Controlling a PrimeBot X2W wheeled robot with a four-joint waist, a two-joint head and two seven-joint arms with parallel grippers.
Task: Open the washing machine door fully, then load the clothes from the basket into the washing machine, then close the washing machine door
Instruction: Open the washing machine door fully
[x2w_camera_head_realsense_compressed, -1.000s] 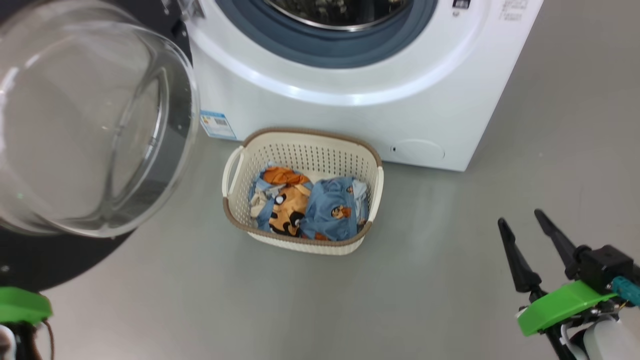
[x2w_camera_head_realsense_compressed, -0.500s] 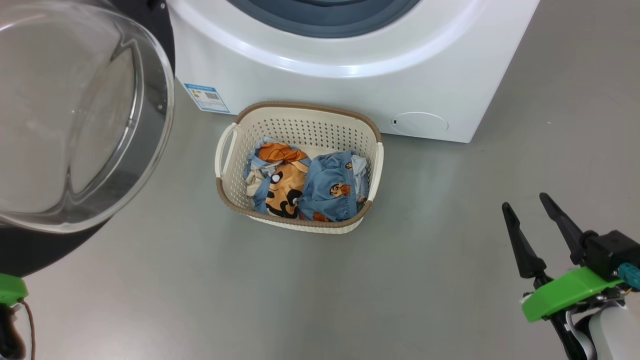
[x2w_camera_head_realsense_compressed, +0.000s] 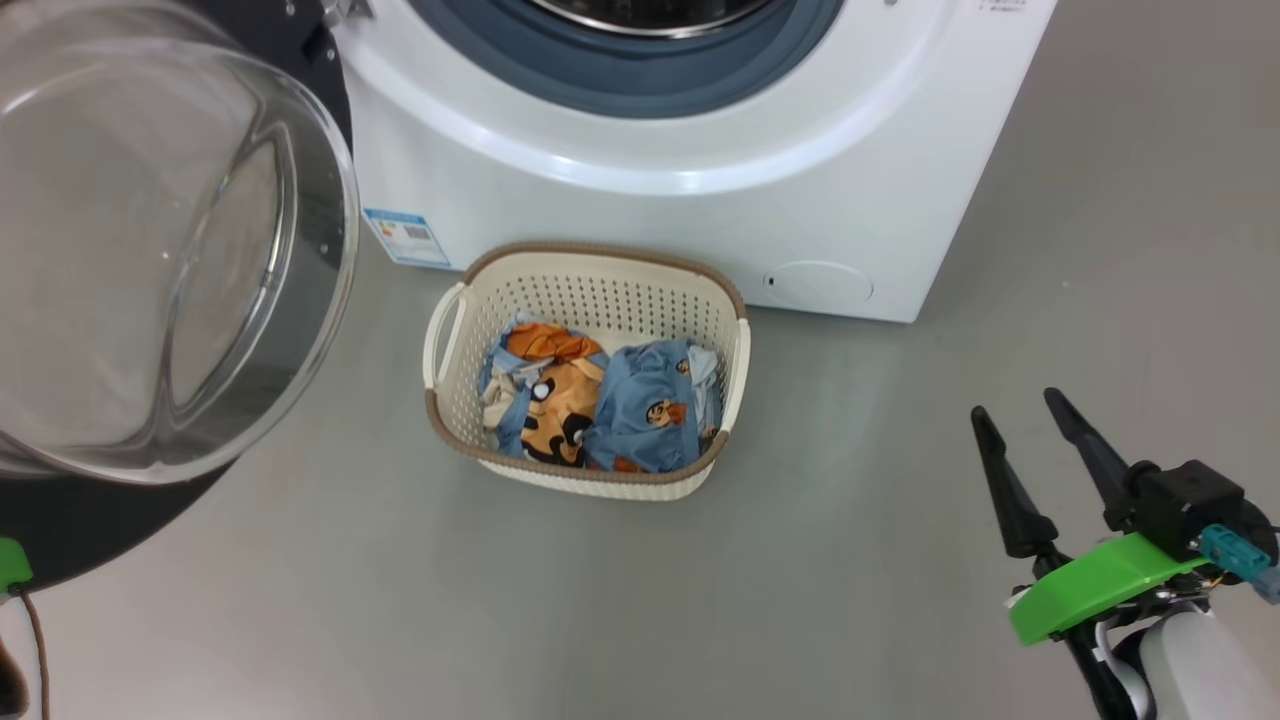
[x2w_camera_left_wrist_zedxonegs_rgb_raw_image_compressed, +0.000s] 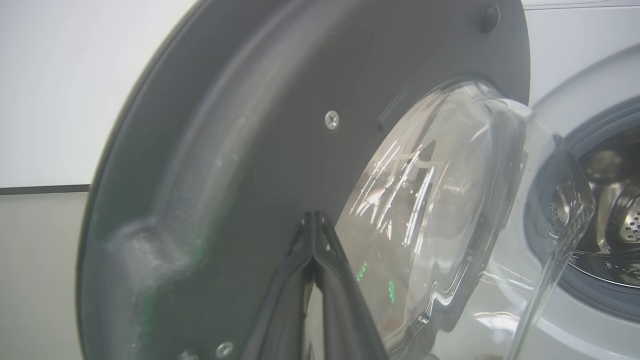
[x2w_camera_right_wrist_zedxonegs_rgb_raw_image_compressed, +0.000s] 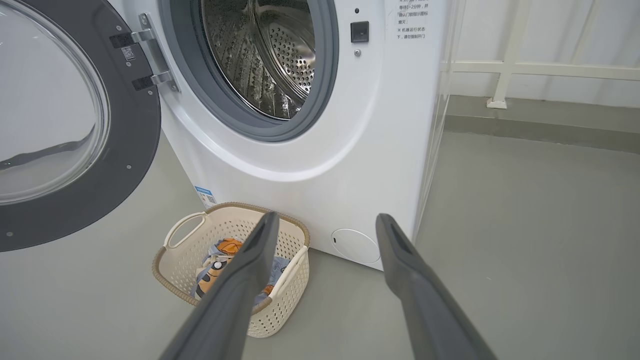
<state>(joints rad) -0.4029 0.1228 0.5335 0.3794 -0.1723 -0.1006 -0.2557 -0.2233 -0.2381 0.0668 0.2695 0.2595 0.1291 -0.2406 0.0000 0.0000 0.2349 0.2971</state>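
Several clothes (x2w_camera_head_realsense_compressed: 600, 405) lie in the basket (x2w_camera_head_realsense_compressed: 590, 285), well apart from the right hand (x2w_camera_head_realsense_compressed: 1014, 402).

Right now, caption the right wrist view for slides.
Open right gripper faces white washing machine, black-rimmed glass door swung open, cream perforated basket of blue-orange clothes in front.

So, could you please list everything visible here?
washing machine: one, white, behind the basket.
washing machine door: one, black-rimmed clear glass, open at left.
drum: one, steel, inside the machine.
gasket: one, grey-blue, ringing the drum.
basket: one, cream, brown rim, on the floor.
clothes: several, blue, orange, cream, in the basket.
label sticker: one, blue, machine's lower front.
left gripper: one, dark, shut, by the door.
right gripper: one, dark, open, lower right.
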